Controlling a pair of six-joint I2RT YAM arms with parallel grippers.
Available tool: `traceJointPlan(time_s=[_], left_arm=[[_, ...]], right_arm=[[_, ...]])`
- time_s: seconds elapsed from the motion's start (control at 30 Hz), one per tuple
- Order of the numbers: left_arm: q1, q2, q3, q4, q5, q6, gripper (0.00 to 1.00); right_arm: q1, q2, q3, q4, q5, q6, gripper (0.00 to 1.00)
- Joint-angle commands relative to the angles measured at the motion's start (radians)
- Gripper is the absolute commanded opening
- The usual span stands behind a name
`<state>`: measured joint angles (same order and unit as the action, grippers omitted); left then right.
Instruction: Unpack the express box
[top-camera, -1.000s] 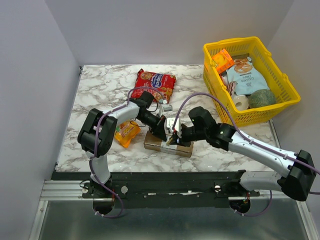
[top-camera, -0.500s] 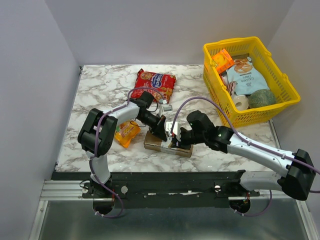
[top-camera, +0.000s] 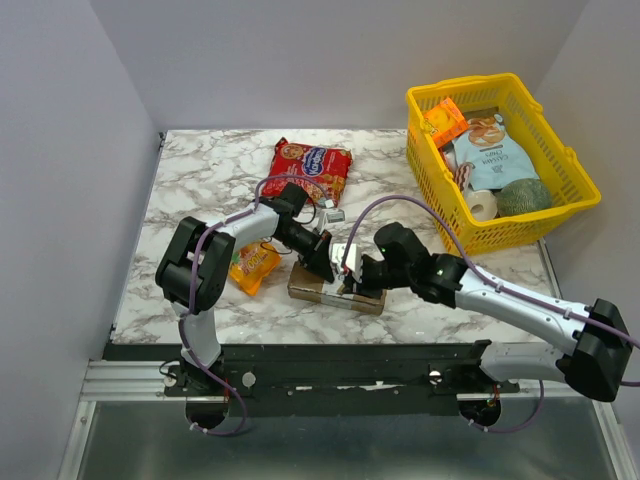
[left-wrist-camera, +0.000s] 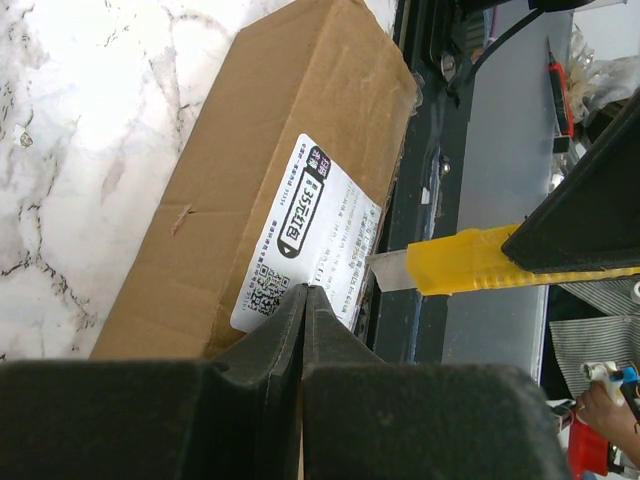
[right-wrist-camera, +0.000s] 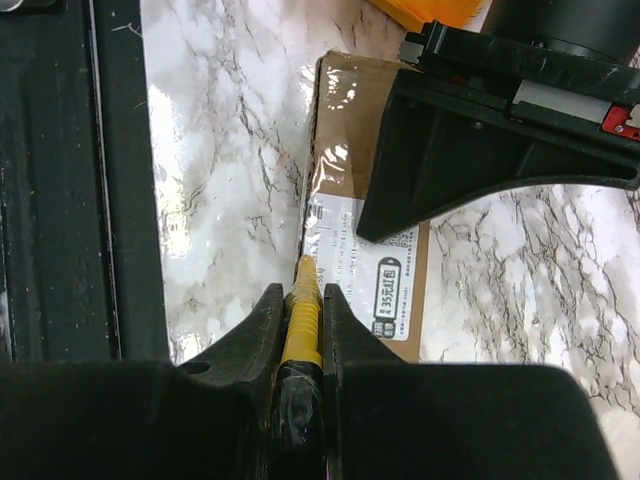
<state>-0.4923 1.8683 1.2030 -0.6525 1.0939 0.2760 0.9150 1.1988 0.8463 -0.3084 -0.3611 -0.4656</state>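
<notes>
1. The express box (top-camera: 322, 289) lies flat on the marble table (top-camera: 200, 180) near its front edge, directly under both grippers.
2. Left gripper (left-wrist-camera: 303, 300): fingers pressed together, nothing between them, tips resting on the white shipping label (left-wrist-camera: 320, 235) on the box top.
3. Right gripper (right-wrist-camera: 300, 300): fingers pinch a yellow plastic utility knife (right-wrist-camera: 303, 312). Its short metal blade (left-wrist-camera: 390, 270) meets the long box edge beside the label.
4. Box: elongated rectangular carton, matte brown cardboard, with glossy clear tape at one end. The label carries printed codes.
</notes>
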Motion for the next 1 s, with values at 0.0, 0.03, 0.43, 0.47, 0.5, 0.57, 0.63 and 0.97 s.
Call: traceJointPlan(time_s=[0.0, 0.03, 0.43, 0.47, 0.5, 0.57, 0.63, 0.97], left_arm=[[-0.006, 0.057, -0.031, 0.037, -0.127, 0.037, 0.09], [-0.006, 0.057, -0.031, 0.036, -0.126, 0.038, 0.09], [-0.006, 0.072, -0.023, 0.036, -0.12, 0.034, 0.09], [-0.006, 0.072, -0.022, 0.036, -0.12, 0.032, 0.09], [-0.006, 0.075, -0.022, 0.036, -0.12, 0.032, 0.09], [-0.006, 0.077, -0.019, 0.034, -0.12, 0.031, 0.08], [-0.006, 0.081, -0.016, 0.033, -0.118, 0.031, 0.08], [-0.006, 0.1, -0.013, 0.027, -0.106, 0.029, 0.08]], right_arm=[[0.007, -0.04, -0.013, -0.044, -0.047, 0.01, 0.0], [0.005, -0.047, -0.001, -0.052, -0.058, 0.022, 0.0], [0.007, -0.067, -0.033, -0.026, 0.014, 0.059, 0.01], [0.007, -0.065, -0.035, -0.023, 0.016, 0.058, 0.0], [0.007, -0.059, -0.041, -0.021, 0.016, 0.058, 0.0], [0.007, -0.056, -0.047, -0.009, 0.031, 0.058, 0.0], [0.005, -0.056, -0.05, 0.003, 0.042, 0.058, 0.0], [0.007, -0.064, -0.027, 0.017, 0.05, 0.082, 0.01]])
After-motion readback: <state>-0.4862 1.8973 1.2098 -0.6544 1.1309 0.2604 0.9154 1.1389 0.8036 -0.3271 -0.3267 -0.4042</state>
